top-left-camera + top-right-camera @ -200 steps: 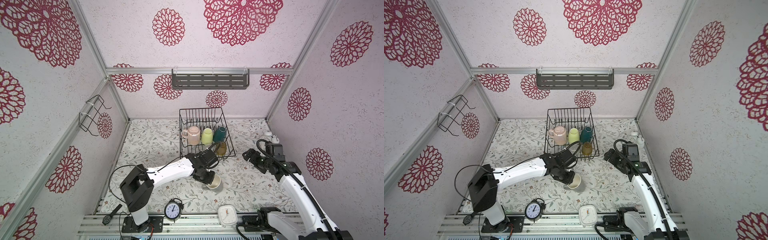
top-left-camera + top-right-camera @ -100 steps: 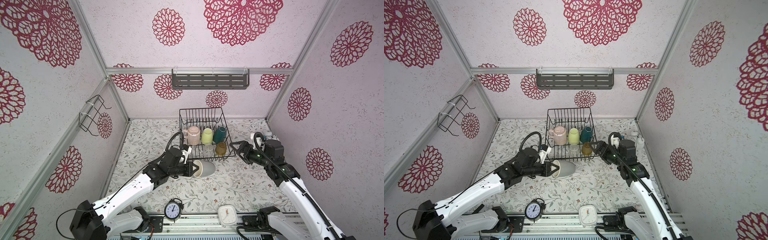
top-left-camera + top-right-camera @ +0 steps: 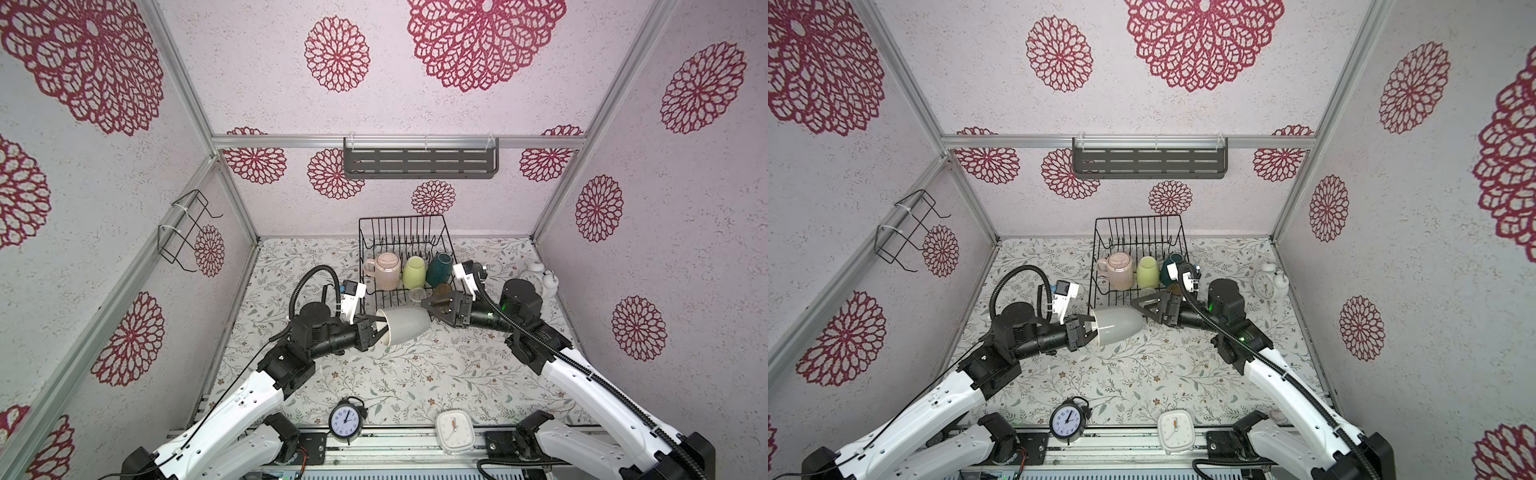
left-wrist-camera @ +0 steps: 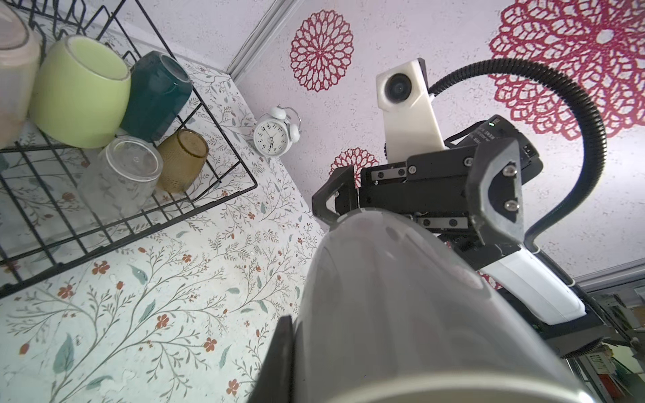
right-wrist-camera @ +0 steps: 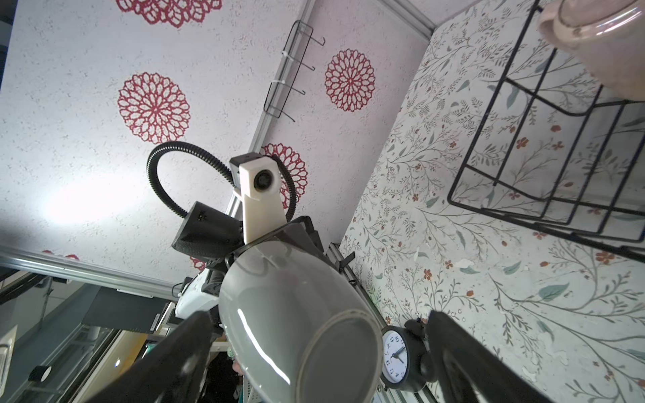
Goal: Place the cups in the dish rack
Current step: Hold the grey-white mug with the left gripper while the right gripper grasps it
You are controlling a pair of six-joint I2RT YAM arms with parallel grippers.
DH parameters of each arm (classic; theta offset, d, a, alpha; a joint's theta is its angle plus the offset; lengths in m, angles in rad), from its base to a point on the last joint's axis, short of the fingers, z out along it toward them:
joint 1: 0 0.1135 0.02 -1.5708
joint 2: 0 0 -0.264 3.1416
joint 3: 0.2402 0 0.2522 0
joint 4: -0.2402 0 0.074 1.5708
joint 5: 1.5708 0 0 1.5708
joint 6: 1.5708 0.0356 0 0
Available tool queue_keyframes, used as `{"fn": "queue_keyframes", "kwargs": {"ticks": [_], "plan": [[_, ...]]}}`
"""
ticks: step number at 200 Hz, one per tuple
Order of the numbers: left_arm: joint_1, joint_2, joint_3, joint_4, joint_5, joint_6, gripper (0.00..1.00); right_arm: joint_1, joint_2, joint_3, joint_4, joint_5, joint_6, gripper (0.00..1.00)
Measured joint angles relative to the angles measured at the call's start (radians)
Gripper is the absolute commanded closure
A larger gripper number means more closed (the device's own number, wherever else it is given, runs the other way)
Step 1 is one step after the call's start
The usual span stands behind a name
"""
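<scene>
My L gripper (image 3: 375,328) pinches the grey mug (image 3: 407,325) rim mid-frame, R gripper (image 3: 431,312) fingers spread wide round its base. Floral tabletop (image 3: 415,374) below, red-flower walls (image 3: 415,104) all round.

Spread fingers (image 5: 167,359) flanking grey mug (image 5: 289,314), black clock (image 5: 398,359)

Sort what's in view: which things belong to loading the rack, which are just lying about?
Job: grey mug, dish rack, pink mug, yellow-green mug, teal mug, clear glass, amber tumbler.
Lying about: black alarm clock, square white clock, twin-bell white clock, wire wall holder, grey shelf.
</scene>
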Motion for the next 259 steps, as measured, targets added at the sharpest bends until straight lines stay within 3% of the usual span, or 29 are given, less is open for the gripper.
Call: {"fn": "queue_keyframes", "kwargs": {"ticks": [30,64,117,221,259], "plan": [[0.000,0.038,0.000,0.072,0.043,-0.028,1.00,0.044,-0.082,-0.096,0.117,0.016,-0.085,0.01],[0.000,0.102,-0.047,0.282,0.134,-0.129,1.00,0.097,-0.194,-0.209,0.235,0.067,-0.337,0.01],[-0.007,0.220,-0.105,0.546,0.240,-0.280,1.00,0.122,-0.162,-0.226,0.279,0.061,-0.605,0.01],[-0.031,0.346,-0.123,0.817,0.321,-0.417,1.00,0.139,-0.074,-0.179,0.359,-0.035,-0.693,0.01],[-0.024,0.409,-0.150,0.969,0.347,-0.499,0.99,0.133,-0.040,-0.160,0.351,-0.061,-0.690,0.09]]}}
